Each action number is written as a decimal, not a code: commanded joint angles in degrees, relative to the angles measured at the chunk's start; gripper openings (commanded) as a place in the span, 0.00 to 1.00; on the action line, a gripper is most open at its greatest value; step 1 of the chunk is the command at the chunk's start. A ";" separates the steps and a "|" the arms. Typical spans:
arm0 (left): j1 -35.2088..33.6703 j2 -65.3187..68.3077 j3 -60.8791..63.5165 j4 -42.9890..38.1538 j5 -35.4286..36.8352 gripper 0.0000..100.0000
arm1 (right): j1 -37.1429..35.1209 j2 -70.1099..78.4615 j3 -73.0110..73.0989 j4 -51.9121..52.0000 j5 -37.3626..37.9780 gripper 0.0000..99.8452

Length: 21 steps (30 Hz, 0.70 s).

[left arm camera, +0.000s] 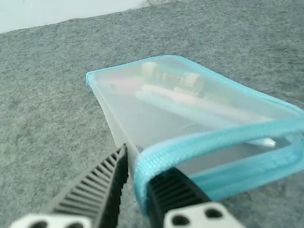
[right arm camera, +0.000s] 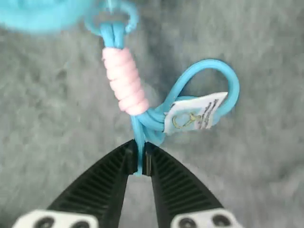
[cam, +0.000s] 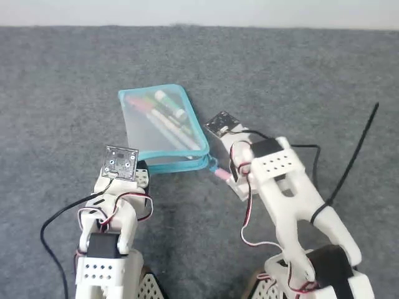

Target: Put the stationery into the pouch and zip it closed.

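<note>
Pouch (cam: pixel 162 128) holding pens (cam: pixel 167 115) lies on the table (cam: pixel 62 93), left claw (left arm camera: pixel 138 167) pinching its zipper edge, right claw (right arm camera: pixel 140 153) clamped on the pull cord (right arm camera: pixel 137 127).

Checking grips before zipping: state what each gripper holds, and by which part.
The left gripper pinches the pouch by its zipper-edge corner; the right gripper pinches the zip pull's blue cord past the pink bead.
</note>
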 commanded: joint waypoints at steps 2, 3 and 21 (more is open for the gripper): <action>0.62 0.35 -0.48 -2.02 0.88 0.01 | 3.21 -10.33 -7.21 13.05 1.67 0.01; 0.70 0.35 -0.48 -2.02 0.88 0.01 | 3.74 -12.09 -8.35 15.52 1.67 0.01; 0.53 0.35 -0.48 -1.85 0.88 0.01 | 0.66 -16.31 -10.29 18.15 8.44 0.23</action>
